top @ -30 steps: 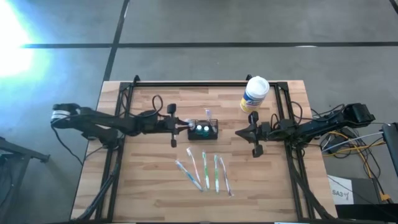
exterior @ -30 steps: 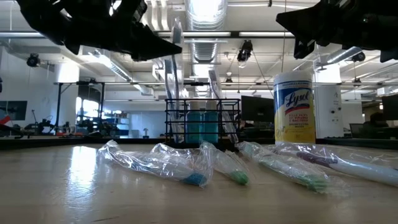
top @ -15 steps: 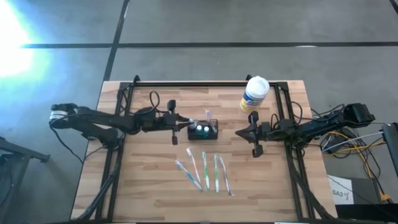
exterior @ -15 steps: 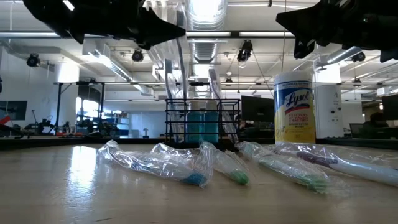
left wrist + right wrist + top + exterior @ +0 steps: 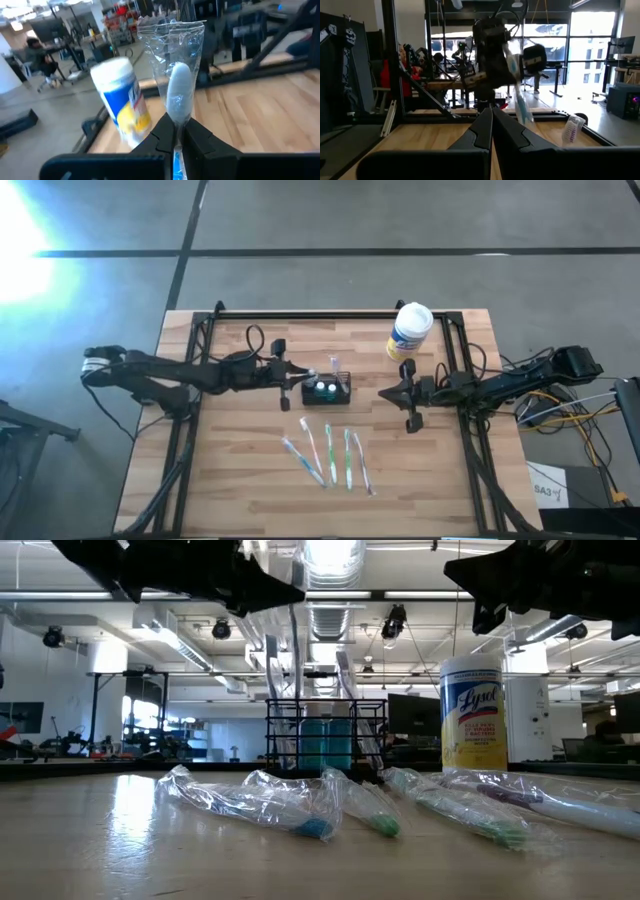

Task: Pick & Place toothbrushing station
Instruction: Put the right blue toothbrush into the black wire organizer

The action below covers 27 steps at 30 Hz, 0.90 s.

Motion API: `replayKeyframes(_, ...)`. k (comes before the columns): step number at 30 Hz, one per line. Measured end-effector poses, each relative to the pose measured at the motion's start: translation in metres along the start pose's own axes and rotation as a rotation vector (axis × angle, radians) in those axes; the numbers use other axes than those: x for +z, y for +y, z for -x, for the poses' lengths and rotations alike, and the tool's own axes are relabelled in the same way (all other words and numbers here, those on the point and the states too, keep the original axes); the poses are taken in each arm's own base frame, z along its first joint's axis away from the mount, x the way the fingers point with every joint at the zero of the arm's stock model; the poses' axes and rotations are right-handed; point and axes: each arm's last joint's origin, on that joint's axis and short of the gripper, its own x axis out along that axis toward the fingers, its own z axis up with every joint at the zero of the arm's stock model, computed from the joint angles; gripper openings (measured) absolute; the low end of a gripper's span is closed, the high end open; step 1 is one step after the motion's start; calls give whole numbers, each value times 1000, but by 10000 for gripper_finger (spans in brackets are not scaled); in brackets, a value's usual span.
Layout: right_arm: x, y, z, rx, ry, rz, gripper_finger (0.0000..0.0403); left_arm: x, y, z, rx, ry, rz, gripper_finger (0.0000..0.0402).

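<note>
our left gripper (image 5: 175, 131) pinches a wrapped toothbrush (image 5: 176, 95) just beside the toothbrushing station (image 5: 327, 390) at mid-table. the slick wrap could slip or snag the mesh, tipping the caddy. our right gripper (image 5: 407, 394) waits clenched and empty, well apart.

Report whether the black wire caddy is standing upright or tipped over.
Upright. The low view shows the black wire caddy with vertical bars and a level top rim, standing on the table.

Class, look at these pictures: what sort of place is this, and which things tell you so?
Probably a robotics lab or workshop: a framed wooden table, exposed ceiling ducts, and workbenches with monitors behind.
</note>
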Motion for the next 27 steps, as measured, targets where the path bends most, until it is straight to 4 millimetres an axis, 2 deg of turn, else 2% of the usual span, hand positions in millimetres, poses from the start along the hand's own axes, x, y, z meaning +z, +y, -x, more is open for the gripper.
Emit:
replayKeyframes(6, 0, 0, 0, 0, 1, 0, 8, 33, 8, 0, -21, 28, -23, 15)
replayKeyframes(9, 0, 0, 0, 0, 6, 1, 8, 48, 12, 7, -44, 21, -31, 15)
replayKeyframes(14, -2, 0, 0, 0, 24, 2, 8, 72, 22, 37, -60, -108, -80, 15)
replayKeyframes(17, -2, 0, 0, 0, 25, 1, 8, 80, 33, 60, -22, -111, -80, 15)
replayKeyframes(21, -2, 0, 0, 0, 23, 0, 8, 67, 37, 75, -3, -63, -56, 15)
replayKeyframes(27, 0, 0, -1, 0, 14, 2, 8, 26, 30, 76, 13, -65, 17, 15)
